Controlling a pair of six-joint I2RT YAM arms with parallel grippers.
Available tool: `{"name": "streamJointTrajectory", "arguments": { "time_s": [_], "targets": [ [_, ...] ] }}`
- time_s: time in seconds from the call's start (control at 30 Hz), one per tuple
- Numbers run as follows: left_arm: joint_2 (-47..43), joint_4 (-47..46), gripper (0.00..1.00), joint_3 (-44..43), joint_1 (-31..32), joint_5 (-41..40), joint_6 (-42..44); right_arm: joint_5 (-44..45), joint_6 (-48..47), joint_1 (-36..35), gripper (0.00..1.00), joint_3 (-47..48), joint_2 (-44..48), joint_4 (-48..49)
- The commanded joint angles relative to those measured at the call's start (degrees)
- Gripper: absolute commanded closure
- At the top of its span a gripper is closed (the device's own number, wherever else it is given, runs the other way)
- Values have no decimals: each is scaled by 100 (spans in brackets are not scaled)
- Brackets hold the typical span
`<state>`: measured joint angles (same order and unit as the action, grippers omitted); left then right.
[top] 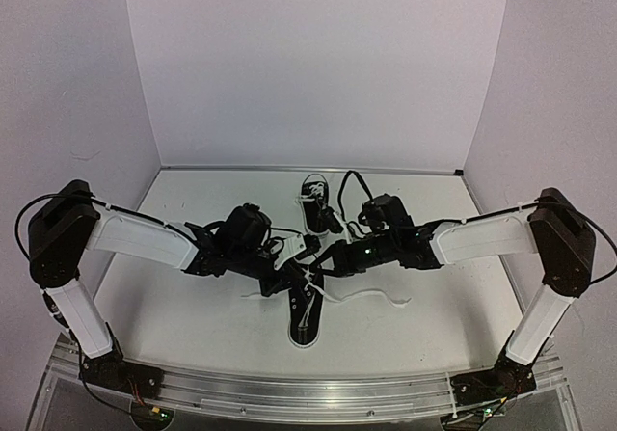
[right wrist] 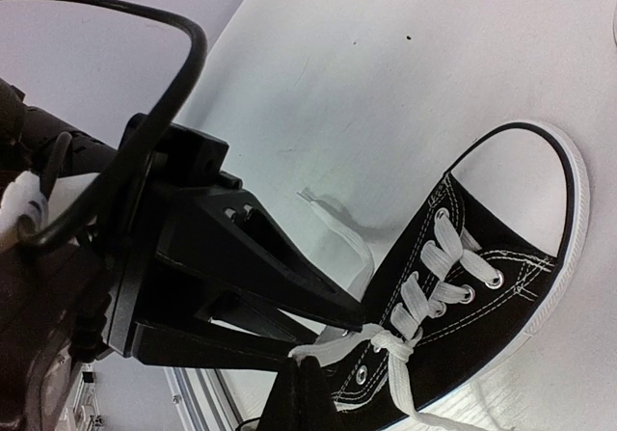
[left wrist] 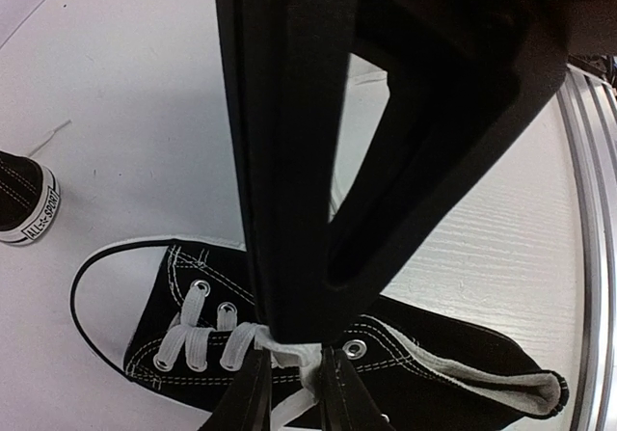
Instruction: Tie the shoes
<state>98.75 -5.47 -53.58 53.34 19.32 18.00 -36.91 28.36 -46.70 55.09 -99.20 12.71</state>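
Top external shows a small black canvas sneaker (top: 302,321), its twin (top: 316,207) beyond it. Above the near sneaker, right gripper (right wrist: 301,385) pinches its white lace (right wrist: 339,346), jaws closed, left gripper's jaws parted around the lace.

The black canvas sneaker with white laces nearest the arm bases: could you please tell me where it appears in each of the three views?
Top external: the black canvas sneaker sits at lower centre.
Left wrist: the sneaker spans the bottom, toe cap at left, heel opening at right.
Right wrist: the sneaker lies at lower right, toe cap uppermost.
Shared landmark: the bunched white lace over its eyelets.
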Motion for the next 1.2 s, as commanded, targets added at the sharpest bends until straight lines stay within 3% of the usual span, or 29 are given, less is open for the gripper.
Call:
{"name": "streamJointTrajectory", "arguments": {
  "time_s": [0.0,0.1,0.3,1.17],
  "targets": [
    [34,8,87,-220,18,-28,5,32,3,-36,100,90,164,153],
    [9,-59,97,-218,19,11,3,-6,22,-34,97,110,136,144],
    [-82,-116,100,-244,18,52,-4,-28,56,-40,67,139,87,144],
    [-365,-61,93,-302,34,10,-64,-54,47,-37,65,185,0,135]
  ]
}}
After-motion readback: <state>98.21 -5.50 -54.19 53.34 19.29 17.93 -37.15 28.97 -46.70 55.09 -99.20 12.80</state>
